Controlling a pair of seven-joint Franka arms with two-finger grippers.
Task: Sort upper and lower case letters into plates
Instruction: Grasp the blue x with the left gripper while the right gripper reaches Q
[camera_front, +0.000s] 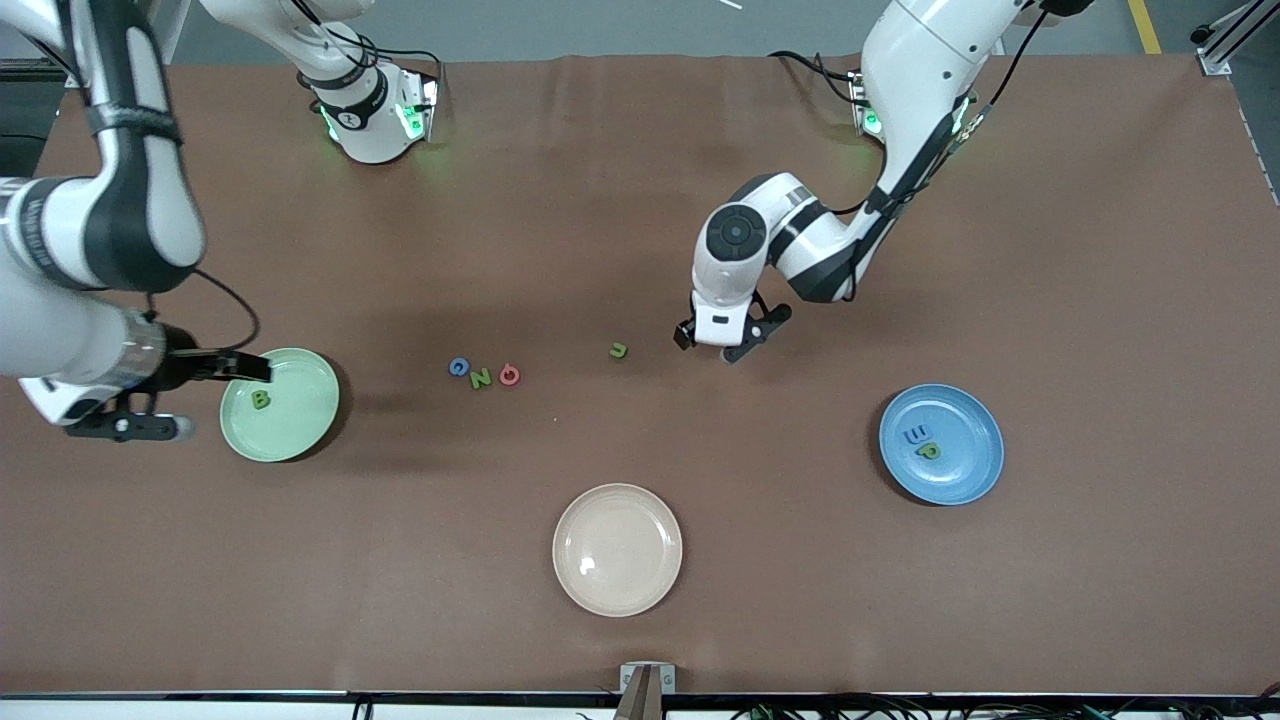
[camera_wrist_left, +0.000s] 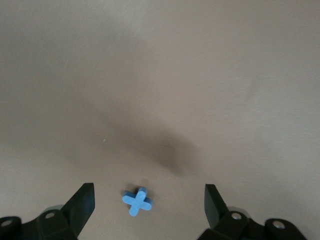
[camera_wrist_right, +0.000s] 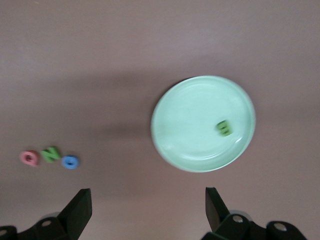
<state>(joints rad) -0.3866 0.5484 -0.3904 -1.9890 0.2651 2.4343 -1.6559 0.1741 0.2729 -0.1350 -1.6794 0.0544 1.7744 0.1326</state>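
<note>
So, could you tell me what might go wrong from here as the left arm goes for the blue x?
The blue x is tiny and lies flat on the table between the open left gripper's fingers; they might close off-centre and flick it away.

Near the right gripper, open over the green plate, the O, N and Q sit almost touching, so grabbing one could nudge its neighbours.

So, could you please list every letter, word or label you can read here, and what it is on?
"B": green letter in the mint plate.
"O", "N", "Q": loose letters on the table.
"x": blue letter between the left gripper fingers.
Letters in the blue plate: unclear.
</note>
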